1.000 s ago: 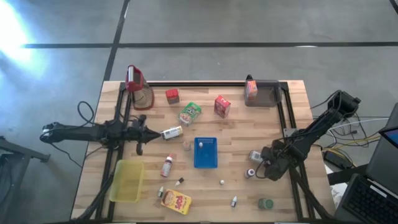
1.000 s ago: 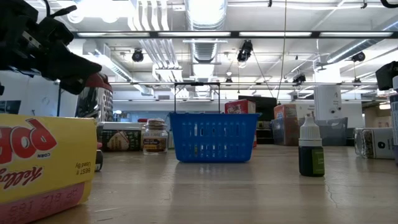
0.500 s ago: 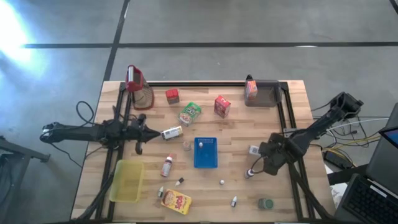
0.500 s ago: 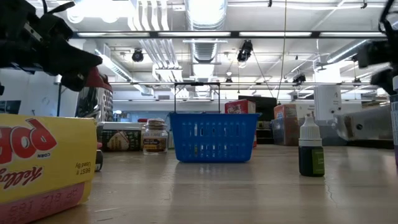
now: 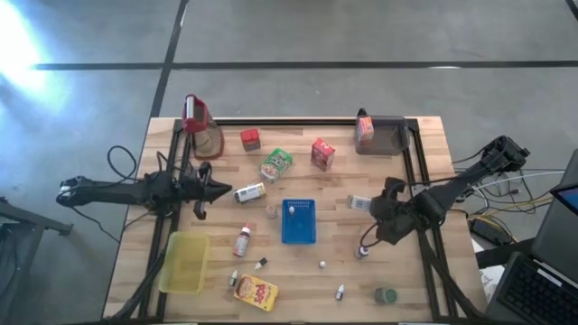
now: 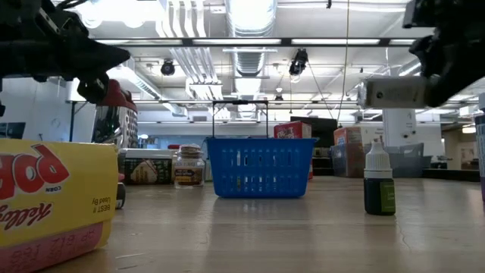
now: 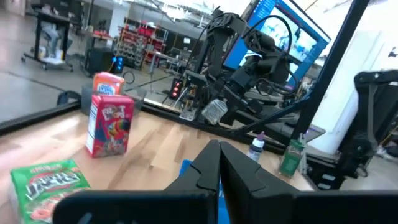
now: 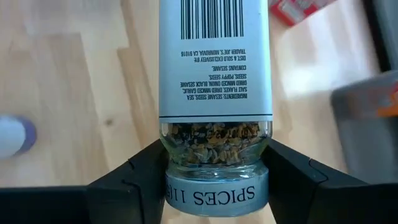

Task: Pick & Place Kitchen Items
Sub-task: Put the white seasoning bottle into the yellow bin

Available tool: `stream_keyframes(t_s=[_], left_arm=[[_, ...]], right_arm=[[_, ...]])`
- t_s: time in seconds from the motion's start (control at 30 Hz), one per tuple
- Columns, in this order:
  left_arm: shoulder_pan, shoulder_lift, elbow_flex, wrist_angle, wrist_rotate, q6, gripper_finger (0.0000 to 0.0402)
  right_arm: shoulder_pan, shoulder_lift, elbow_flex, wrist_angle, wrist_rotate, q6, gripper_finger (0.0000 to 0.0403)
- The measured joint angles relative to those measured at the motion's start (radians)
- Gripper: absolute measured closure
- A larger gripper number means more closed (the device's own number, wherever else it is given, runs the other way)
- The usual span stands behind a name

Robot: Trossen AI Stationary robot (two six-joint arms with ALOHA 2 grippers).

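Right tool [image 8: 214, 180] is clamped on a spice jar [image 8: 214, 93], one finger [image 8: 134, 180] at either side just above its lid, jaws partly apart to the jar's width. The high view places the jar [image 5: 359, 203] above the table [image 5: 424, 162], toward its right edge, right of the blue tray [image 5: 299, 222]; the low view shows it [image 6: 394, 92] lifted well clear of the surface. Only the right wrist view shows the label, barcode and seed contents. Left tool [image 5: 226, 190] is clenched and holds nothing, near the left edge beside a small jar [image 5: 249, 192].
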Motion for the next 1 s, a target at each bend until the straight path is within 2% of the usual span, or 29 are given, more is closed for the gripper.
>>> stream_keyframes(t_s=[0.27,0.53,0.8,1.0], left_arm=[[0.0,0.097,0.002,0.133,-0.01,-0.156,0.0388],[0.0,0.236,0.065,0.17,-0.009,-0.173,0.0372],[-0.002,0.436,0.195,0.216,0.003,-0.188,0.0373],[-0.003,0.627,0.308,0.207,0.008,-0.195,0.0371]], right_arm=[[-0.03,0.0,0.04,0.021,0.159,-0.166,0.0199],[-0.03,0.0,0.051,0.154,0.243,-0.373,0.0203],[-0.03,0.017,0.046,0.294,0.323,-0.59,0.0202],[-0.029,0.079,0.045,0.403,0.359,-0.77,0.0201]])
